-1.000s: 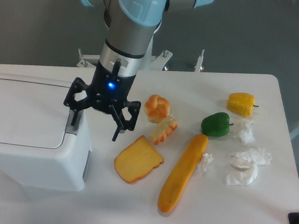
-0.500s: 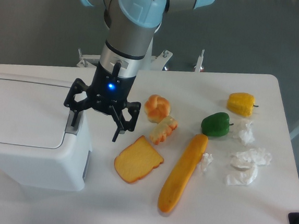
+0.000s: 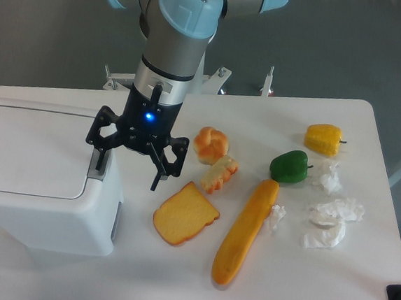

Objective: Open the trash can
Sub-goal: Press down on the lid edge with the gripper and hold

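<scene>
The trash can (image 3: 40, 178) sits at the desk's (image 3: 329, 287) nine o'clock edge, its lid flat and shut. The tool (image 3: 128, 170) hangs at the can's three o'clock rim with fingers spread wide, gripping nothing. One fingertip (image 3: 99, 164) stands on the grey latch (image 3: 97, 170); the other points down beside the can, toward the bread slice (image 3: 183, 222).

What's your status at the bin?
Gripper open, one finger on the grey latch. Trash can lid closed. Nothing blocking.
</scene>
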Action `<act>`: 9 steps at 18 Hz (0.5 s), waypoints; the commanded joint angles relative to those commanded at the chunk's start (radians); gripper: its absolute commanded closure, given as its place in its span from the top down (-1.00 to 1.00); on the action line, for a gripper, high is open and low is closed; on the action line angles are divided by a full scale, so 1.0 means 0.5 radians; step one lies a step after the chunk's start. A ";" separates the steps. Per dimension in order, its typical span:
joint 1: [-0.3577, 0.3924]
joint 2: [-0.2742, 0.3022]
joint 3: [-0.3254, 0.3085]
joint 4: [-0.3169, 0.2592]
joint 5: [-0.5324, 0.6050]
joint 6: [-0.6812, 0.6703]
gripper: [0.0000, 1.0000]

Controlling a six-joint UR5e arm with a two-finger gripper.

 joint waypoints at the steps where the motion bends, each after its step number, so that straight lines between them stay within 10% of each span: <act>1: 0.000 0.003 -0.003 0.003 0.000 0.003 1.00; 9: 0.000 0.000 -0.003 0.015 0.000 0.012 1.00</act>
